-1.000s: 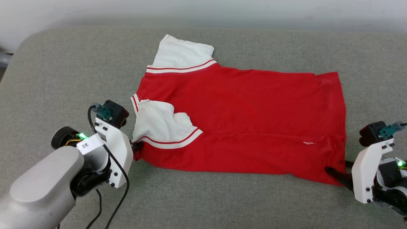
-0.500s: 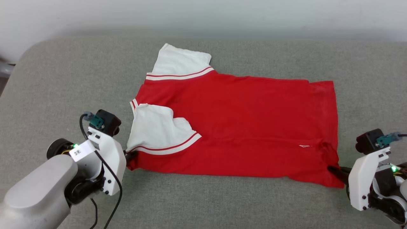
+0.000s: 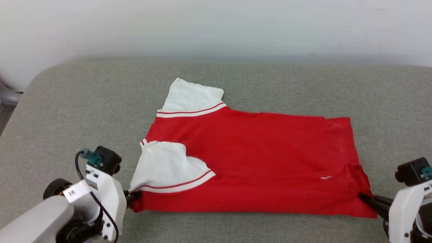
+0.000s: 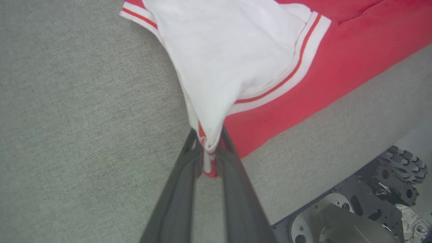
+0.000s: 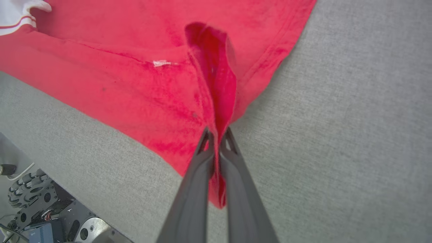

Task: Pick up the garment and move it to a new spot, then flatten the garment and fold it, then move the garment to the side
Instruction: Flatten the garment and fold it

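At the left, the left claw (image 3: 133, 195) is clamping the near left corner of the red jersey shirt (image 3: 263, 158). In the left wrist view its two dark fingers are pinching a bunched tip of white and red cloth, just where the near white sleeve (image 3: 165, 168) is lying folded over the red body. The shirt is lying lengthwise across the middle of the grey table (image 3: 84, 101), collar end to the left and hem (image 3: 352, 148) to the right. The far white sleeve (image 3: 192, 96) is sticking out flat at the back.

This looks like the flatten-and-fold stage, with both near corners being held ready for a shared lift or pull. To do it well, the left claw should be rising no faster than its partner, since its bite is small and the sleeve layer could be slipping out first. Across the middle, the near edge is running fairly straight, with a small white tag (image 3: 325, 177) lying toward the right. A gentle outward tension between the arms should be keeping that edge taut without stretching it.

At the right, the right claw (image 3: 362, 196) is closed tight on the near hem corner. In the right wrist view a raised ridge of red cloth is running up from between its fingers. That pucker needs drawing out sideways before any fold is laid, or it will be getting creased in. Both claws should be travelling level and parallel, and setting the edge down squarely.
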`<state>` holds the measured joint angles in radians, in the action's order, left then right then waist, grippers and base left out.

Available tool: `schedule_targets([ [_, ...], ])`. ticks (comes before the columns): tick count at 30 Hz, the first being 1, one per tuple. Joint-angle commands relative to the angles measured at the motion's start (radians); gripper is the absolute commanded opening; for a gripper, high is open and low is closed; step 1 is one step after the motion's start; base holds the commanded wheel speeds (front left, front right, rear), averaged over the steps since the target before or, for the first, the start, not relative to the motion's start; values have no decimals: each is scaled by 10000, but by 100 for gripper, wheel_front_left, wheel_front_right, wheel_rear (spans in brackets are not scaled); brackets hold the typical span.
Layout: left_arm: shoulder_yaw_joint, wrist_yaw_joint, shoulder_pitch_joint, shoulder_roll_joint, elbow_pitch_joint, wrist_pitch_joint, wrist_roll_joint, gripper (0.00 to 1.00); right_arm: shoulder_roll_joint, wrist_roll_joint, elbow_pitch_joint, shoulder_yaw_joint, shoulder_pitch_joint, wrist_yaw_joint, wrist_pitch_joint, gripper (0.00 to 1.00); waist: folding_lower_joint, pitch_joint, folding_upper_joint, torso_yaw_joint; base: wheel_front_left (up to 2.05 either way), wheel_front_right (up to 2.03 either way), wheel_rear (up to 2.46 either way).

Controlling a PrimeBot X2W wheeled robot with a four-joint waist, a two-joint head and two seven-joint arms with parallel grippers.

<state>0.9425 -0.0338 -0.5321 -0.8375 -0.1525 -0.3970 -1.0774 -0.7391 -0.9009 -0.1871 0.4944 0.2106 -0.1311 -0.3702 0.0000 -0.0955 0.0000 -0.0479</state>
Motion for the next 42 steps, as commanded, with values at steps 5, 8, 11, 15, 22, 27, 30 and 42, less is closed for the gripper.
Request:
schedule_targets([
  [5, 134, 322, 634, -173, 491, -20, -192, 0, -153, -36, 436, -693, -924, 10, -358, 0, 0, 70, 0, 44, 0, 0, 0],
  [8, 204, 379, 807, -129, 496, -32, -271, 0, 41, 48, 403, -1027, -1177, 10, -528, 0, 0, -8, 0, 85, 0, 0, 0],
  [11, 274, 384, 859, -53, 305, -112, -310, 0, 262, 183, 139, -1273, -1253, 11, -682, 0, 0, -157, 0, 121, 0, 0, 0],
  [15, 346, 254, 882, 123, -208, -110, -346, 0, 713, 375, -425, -1328, -1133, 11, -783, 0, 0, -368, 0, 154, 0, 0, 0],
  [22, 351, -39, 733, 527, -1068, 192, -320, 31, 1211, 544, -1181, -1193, -889, 13, -321, 25, 0, -376, 0, 121, 0, 0, 0],
  [27, 246, -57, 744, 408, -1159, 648, -139, 100, 1204, 765, -1000, -1197, -885, 10, 471, 100, 0, 32, 0, 173, 0, 0, 0],
  [30, 86, 57, 749, 219, -924, 848, -133, 100, 1165, 1074, -803, -1368, -1007, 10, 1082, 100, 0, 245, 0, 204, 0, 0, 0],
  [42, -933, 1079, -469, -133, -190, 2323, 884, 100, 2872, 3937, 387, -3925, -918, 8, 4267, 100, 0, 324, 0, 562, 0, 0, 0],
])
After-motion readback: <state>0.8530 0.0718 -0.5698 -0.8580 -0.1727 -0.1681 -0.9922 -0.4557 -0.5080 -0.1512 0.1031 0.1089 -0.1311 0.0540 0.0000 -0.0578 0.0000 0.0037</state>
